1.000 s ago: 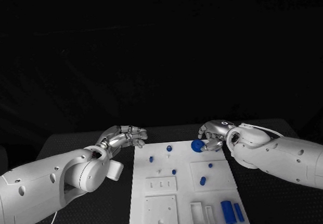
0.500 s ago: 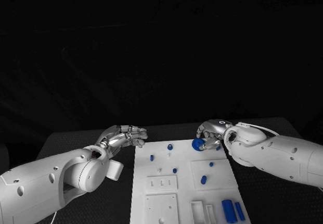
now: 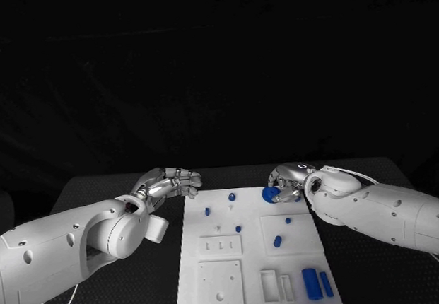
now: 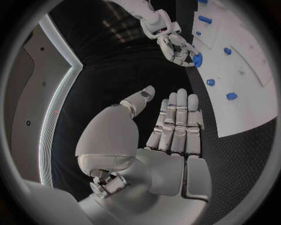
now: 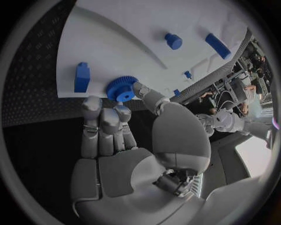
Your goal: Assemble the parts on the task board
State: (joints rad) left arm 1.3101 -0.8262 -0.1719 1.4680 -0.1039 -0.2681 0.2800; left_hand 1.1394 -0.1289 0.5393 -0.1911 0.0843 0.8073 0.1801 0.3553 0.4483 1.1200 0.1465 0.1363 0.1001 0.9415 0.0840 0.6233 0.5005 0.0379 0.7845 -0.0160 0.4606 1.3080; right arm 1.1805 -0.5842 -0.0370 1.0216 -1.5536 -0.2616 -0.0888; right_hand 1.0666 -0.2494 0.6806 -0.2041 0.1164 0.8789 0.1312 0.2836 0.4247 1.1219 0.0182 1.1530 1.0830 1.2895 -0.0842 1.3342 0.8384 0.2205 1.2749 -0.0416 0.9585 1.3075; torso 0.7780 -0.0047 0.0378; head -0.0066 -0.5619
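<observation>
Two arms reach in over the dark desk (image 3: 100, 190), one from each lower corner of the head view. Between them, lower centre, lies the white board (image 3: 251, 263) with small blue parts (several standing as pegs) scattered on it. At the board's upper left corner the left robot hand (image 3: 169, 183) hovers off its edge, fingers loosely curled, holding nothing. At the upper right corner the right robot hand (image 3: 289, 180) pinches a blue gear (image 3: 271, 193) at the board's edge.
</observation>
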